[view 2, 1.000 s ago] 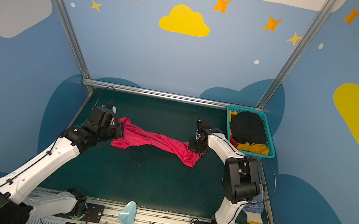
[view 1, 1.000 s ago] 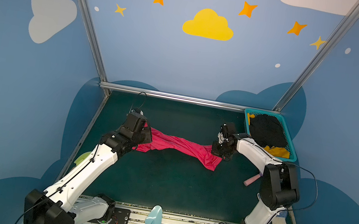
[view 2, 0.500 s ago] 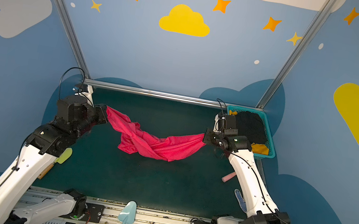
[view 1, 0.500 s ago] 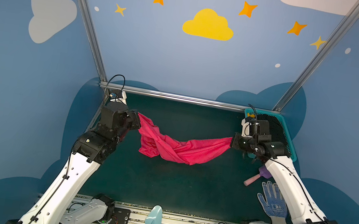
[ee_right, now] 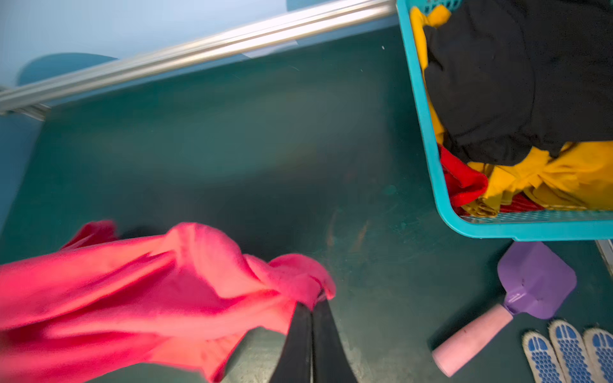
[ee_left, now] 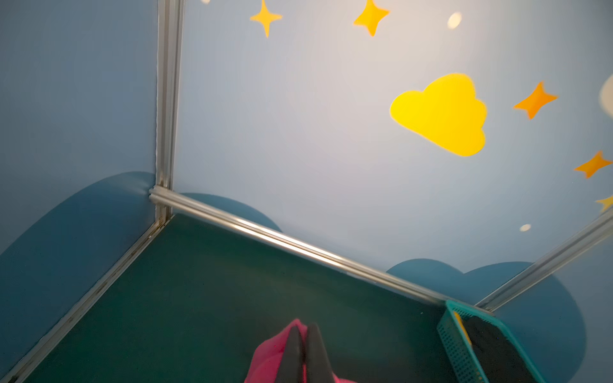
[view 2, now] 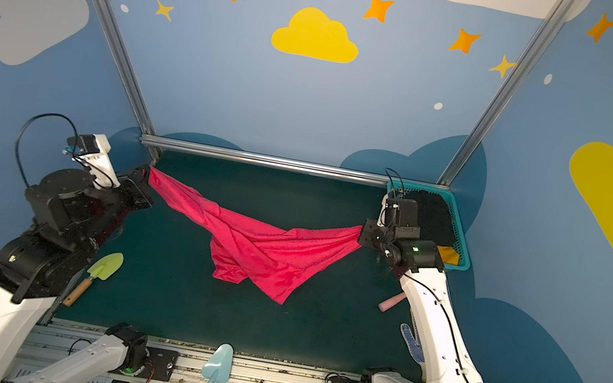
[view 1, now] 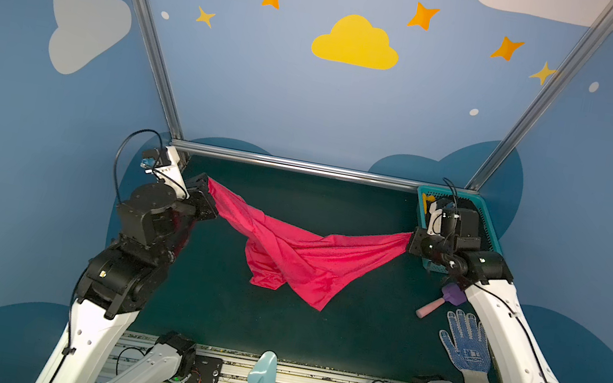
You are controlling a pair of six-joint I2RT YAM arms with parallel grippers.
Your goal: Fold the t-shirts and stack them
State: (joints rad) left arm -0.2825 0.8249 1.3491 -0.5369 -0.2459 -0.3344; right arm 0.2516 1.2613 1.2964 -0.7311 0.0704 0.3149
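A bright pink-red t-shirt [view 1: 298,254] [view 2: 266,247] hangs stretched between both arms above the green mat, sagging in the middle with folds drooping down. My left gripper [view 1: 209,184] [view 2: 150,171] [ee_left: 303,330] is shut on its left end near the back left corner. At the right, my right gripper [view 1: 410,241] [view 2: 361,233] [ee_right: 313,303] is shut on the other end [ee_right: 298,278], just in front of the basket. More t-shirts, black [ee_right: 517,83] and mustard-yellow [ee_right: 544,179], lie piled in the teal basket [view 1: 497,237] [view 2: 460,243] [ee_right: 428,139].
A purple scoop with a pink handle [view 1: 442,301] [ee_right: 517,298] and a blue-dotted white glove [view 1: 466,348] [ee_right: 564,351] lie by the right arm. A green trowel [view 2: 99,271] sits at the left edge, a light-blue scoop [view 1: 261,374] at the front rail. Metal frame rails [view 1: 300,165] bound the back.
Both arms have risen from the mat and spread apart, lifting the pink-red shirt off the surface; it now hangs wider and higher between the grippers than half a second ago.
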